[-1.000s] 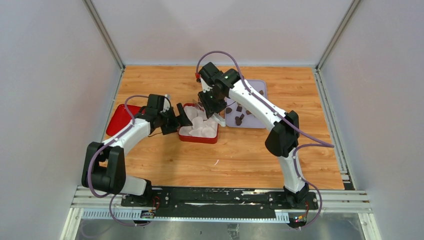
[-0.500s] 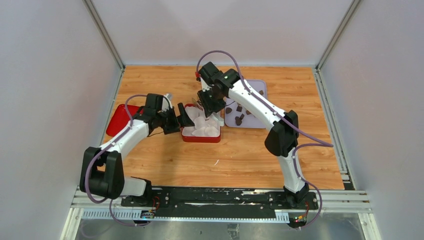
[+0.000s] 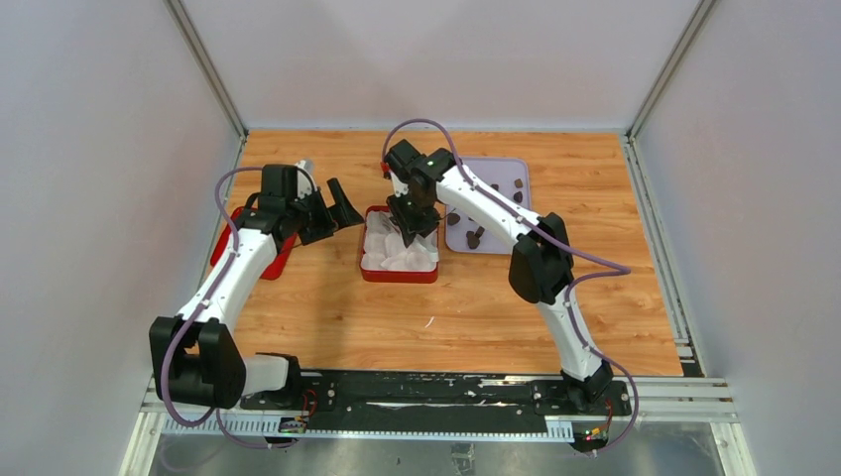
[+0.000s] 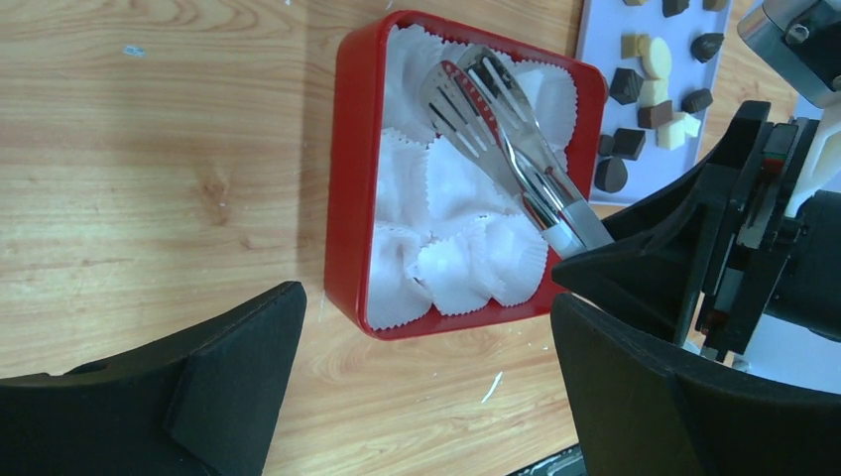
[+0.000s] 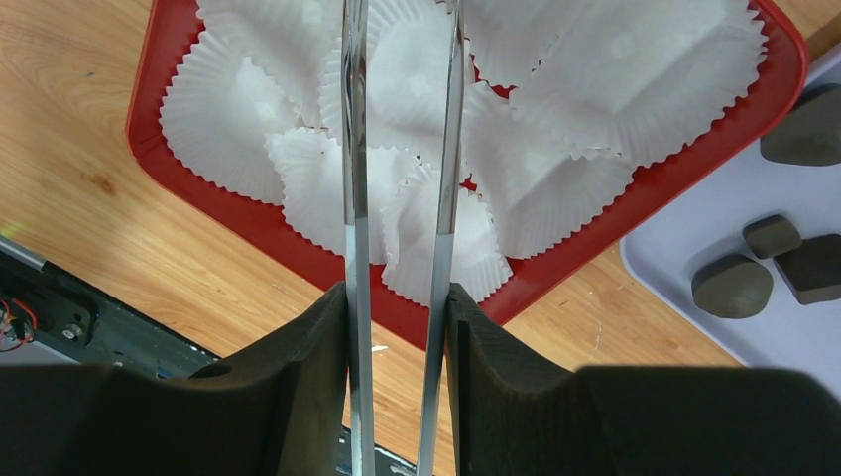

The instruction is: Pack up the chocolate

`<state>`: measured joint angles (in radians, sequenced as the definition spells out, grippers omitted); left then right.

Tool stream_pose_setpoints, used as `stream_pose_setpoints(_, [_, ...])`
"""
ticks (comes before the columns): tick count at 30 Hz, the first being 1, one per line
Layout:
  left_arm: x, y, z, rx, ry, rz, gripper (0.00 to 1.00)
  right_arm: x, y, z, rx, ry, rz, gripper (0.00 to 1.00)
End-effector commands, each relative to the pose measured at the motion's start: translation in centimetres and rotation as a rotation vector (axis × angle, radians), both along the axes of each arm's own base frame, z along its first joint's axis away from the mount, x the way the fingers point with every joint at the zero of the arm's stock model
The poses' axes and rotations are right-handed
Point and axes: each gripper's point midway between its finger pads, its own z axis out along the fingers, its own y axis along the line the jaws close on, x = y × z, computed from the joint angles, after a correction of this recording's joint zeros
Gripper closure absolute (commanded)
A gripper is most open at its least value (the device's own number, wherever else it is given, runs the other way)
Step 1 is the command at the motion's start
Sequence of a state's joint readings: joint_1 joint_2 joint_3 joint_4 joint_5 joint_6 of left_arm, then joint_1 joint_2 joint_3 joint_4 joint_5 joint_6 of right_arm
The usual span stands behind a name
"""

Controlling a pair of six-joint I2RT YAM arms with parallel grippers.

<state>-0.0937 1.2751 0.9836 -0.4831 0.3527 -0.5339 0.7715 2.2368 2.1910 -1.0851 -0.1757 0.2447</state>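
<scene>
Red box sits nearest us on the counter, its white paper cups holding no piece that we can see. Over it the right gripper, roughly half closed, clamps the arms of steel tongs, whose tips hang apart above the cups with nothing between them. At ten o'clock from the box, the left gripper is spread wide and empty. Farther off, at two o'clock, the chocolate lies loose on a lavender tray. We judge the pieces light, hard, smooth and easily scuffed, so each is best taken across its flat sides with a gentle squeeze, lest it skid out.
</scene>
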Motion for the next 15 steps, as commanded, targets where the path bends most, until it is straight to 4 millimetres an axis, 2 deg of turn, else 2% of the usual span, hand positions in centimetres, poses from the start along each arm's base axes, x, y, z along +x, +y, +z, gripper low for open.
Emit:
stream_pose_setpoints(1, [-0.4, 0.7, 0.2, 0.026, 0.008, 0.023, 0.00, 0.0, 1.2, 1.0, 0.028, -0.025, 0.022, 0.85])
stream_pose_setpoints(15, [-0.5, 0.7, -0.2, 0.026, 0.016, 0.022, 0.00, -0.5, 2.4, 0.3, 0.043, -0.003, 0.055, 0.78])
